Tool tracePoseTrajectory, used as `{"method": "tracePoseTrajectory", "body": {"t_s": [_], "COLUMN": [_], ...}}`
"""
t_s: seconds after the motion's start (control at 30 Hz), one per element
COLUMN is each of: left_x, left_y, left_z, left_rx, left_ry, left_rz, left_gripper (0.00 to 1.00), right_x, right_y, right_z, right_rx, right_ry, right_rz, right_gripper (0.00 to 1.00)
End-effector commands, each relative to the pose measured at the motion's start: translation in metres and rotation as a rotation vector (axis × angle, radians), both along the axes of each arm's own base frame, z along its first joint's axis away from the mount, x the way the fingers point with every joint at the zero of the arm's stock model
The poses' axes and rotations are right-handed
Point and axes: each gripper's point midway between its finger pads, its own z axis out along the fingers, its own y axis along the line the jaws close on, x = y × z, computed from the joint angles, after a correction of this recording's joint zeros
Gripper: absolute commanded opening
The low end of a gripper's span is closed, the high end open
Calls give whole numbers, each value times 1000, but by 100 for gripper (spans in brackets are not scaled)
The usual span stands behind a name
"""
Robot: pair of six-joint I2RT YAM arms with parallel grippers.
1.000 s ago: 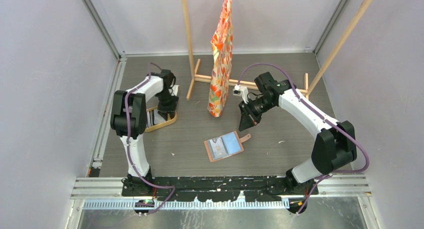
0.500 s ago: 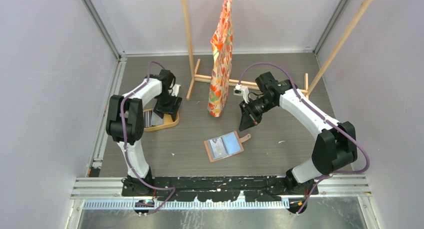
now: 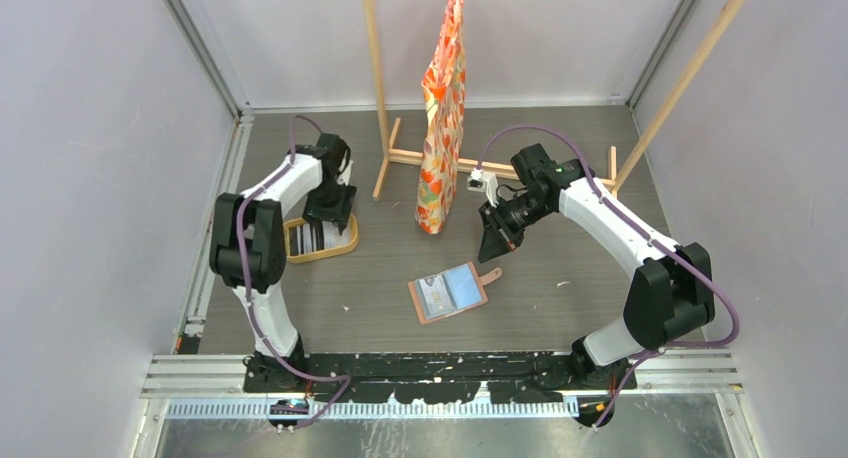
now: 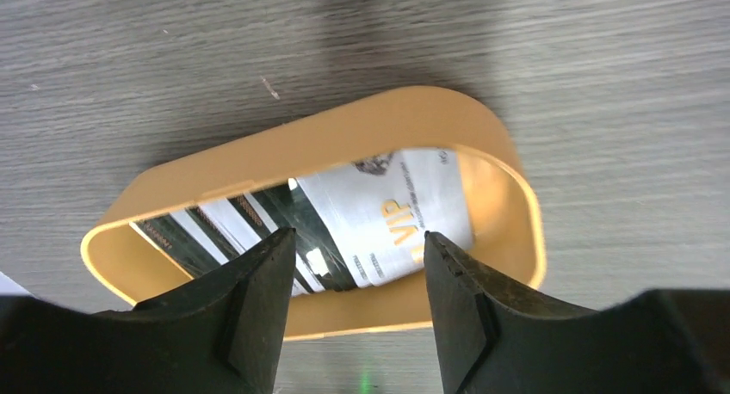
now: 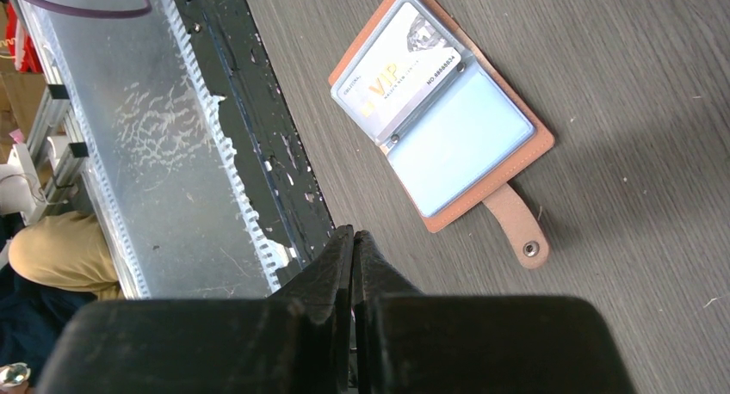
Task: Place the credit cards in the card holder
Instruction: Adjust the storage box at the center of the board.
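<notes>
Showing VIP credit card point(image 4: 392, 222) in tray point(image 4: 327, 140), wrist view, illegible overhead

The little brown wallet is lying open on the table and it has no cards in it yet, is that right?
Not quite. The card holder is lying open on the table, but it is not empty: a white VIP card sits in one of its clear sleeves. The right wrist view shows it.
</notes>
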Motion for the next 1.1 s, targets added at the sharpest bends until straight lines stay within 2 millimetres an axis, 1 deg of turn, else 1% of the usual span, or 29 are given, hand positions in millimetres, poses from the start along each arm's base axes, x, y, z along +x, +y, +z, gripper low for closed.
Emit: {"method": "tracePoseTrajectory", "body": {"t_s": [0.0,0.1,0.17,0.23,0.4,0.5,0.6,0.77,0.9,1.07], "left_x": [24,26,23,18,5,6,3,0,-5,-9], "left_y": [-24,-29,-33,-34,-30,-25,-22,-22,-17,-13], "left_z": [64,87,87,80,52,44,36,21,9,6], "left_rx": [-144,-198,-248,-289,-408,-485,-476,-465,-426,-389], "left_ry": [-252,-349,-354,-333,-248,-241,-221,-167,-133,-122], "left_rz": [16,37,66,106,246,327,353,371,395,402], "left_gripper": [59,64,70,72,72,70,70,68,66,67], "right_x": [0,0,0,0,0,1,1,1,2,2], "right_y": [2,2,2,2,2,2,2,2,2,2], "right_z": [12,12,12,11,10,9,8,6,6,5], "right_rx": [37,37,37,38,36,34,32,28,28,27], "right_ry": [-37,-36,-34,-33,-29,-27,-22,-14,-15,-11], "right_rz": [13,15,14,16,15,16,15,14,15,15], "right_gripper": [6,6,6,6,6,6,6,6,6,6]}}
